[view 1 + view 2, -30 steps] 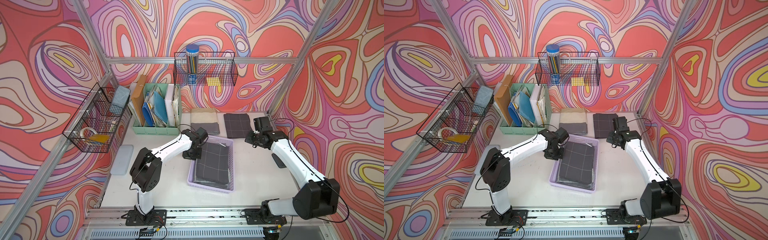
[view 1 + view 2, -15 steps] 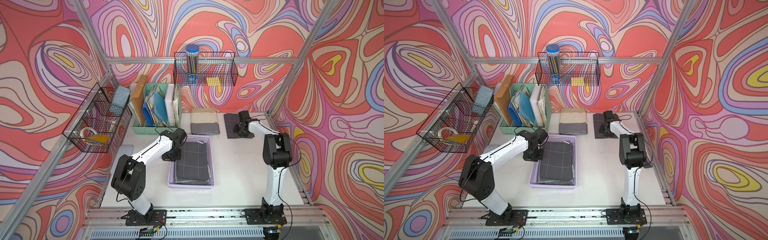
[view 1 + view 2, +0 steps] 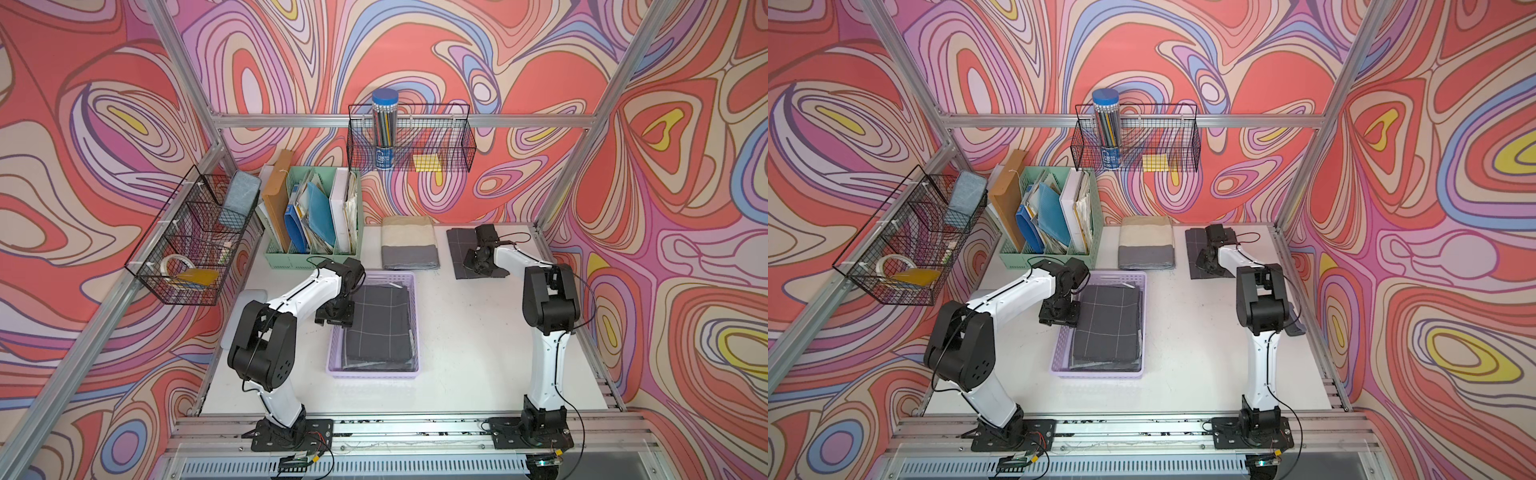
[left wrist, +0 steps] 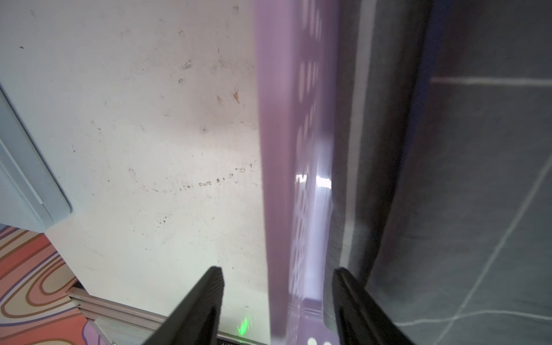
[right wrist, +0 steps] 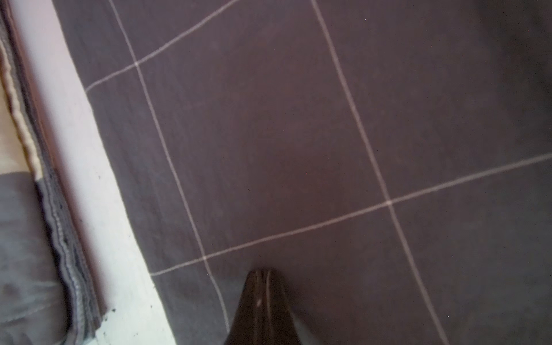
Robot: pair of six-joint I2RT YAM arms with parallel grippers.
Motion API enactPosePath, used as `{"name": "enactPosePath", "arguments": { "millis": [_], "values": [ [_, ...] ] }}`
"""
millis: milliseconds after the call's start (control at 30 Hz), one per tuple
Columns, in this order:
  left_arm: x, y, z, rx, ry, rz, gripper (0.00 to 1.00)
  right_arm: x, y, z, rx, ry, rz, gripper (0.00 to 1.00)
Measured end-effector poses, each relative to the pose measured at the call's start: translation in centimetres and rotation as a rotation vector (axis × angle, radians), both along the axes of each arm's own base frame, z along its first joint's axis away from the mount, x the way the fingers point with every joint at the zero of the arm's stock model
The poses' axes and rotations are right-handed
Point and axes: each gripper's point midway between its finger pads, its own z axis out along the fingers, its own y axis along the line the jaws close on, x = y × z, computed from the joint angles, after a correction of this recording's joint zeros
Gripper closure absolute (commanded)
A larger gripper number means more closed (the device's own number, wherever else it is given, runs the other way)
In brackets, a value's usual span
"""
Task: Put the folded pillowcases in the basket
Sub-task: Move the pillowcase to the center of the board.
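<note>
In both top views a folded cloth (image 3: pixel 378 324), dark grey with thin white lines, is seen lying flat inside the lavender basket (image 3: pixel 372 376). More grey cloth edges are seen under it. The basket is set near the middle of the white table (image 3: pixel 457 353).

The left claw (image 3: pixel 334 316) is held low at the basket's long side, the one by the left arm. In the left wrist view its two black fingers (image 4: pixel 203 304) are spread apart. The basket's wall with the little holes is seen between them. One finger is over the bare table and one is over the inside of the basket. Nothing is pinched.

The right claw (image 3: pixel 476 264) is held at the back of the table, over the folded pillowcase, also dark and checked. In the right wrist view its fingers are pressed together. Whether the cloth is touched cannot be told. A striped folded cloth (image 3: pixel 409 245) is laid just beside it, with a strip of table between them.
</note>
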Motion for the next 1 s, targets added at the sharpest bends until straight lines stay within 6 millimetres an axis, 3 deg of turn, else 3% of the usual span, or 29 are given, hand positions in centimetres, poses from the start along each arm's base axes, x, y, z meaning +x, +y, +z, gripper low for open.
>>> {"name": "enactPosePath", "arguments": {
  "millis": [167, 267, 433, 533, 700, 767, 833, 933, 1000],
  "values": [
    [0.3, 0.3, 1.7, 0.006, -0.044, -0.004, 0.21, -3.1, 0.1, -0.1, 0.035, -0.005, -0.026, 1.00],
    [1.8, 0.2, 5.4, -0.005, -0.142, -0.014, 0.19, -6.8, 0.3, -0.1, 0.082, 0.007, -0.052, 1.00],
    [4.8, -2.0, 12.6, -0.114, -0.344, -0.027, 0.19, -13.9, 0.9, -0.1, 0.168, 0.041, -0.102, 1.00],
    [4.7, -5.1, 14.6, -0.175, -0.383, -0.082, 0.20, -18.5, 1.7, 0.0, 0.232, 0.072, -0.130, 1.00],
    [1.7, -12.5, 14.4, -0.288, -0.340, -0.218, 0.22, -23.6, 5.9, 1.1, 0.325, 0.122, -0.048, 1.00],
    [0.6, -15.2, 14.1, -0.340, -0.322, -0.249, 0.24, -23.7, 6.2, 2.6, 0.313, 0.105, -0.029, 1.00],
    [-0.4, -17.6, 13.9, -0.404, -0.314, -0.267, 0.25, -22.7, 5.1, 5.0, 0.264, 0.044, -0.046, 1.00],
    [-1.3, -20.9, 13.4, -0.481, -0.294, -0.285, 0.26, -19.2, 2.2, 8.7, 0.207, -0.065, -0.114, 1.00],
    [-1.6, -22.9, 12.5, -0.509, -0.274, -0.296, 0.27, -16.6, -0.4, 9.4, 0.169, -0.085, -0.169, 1.00]
  ]
}}
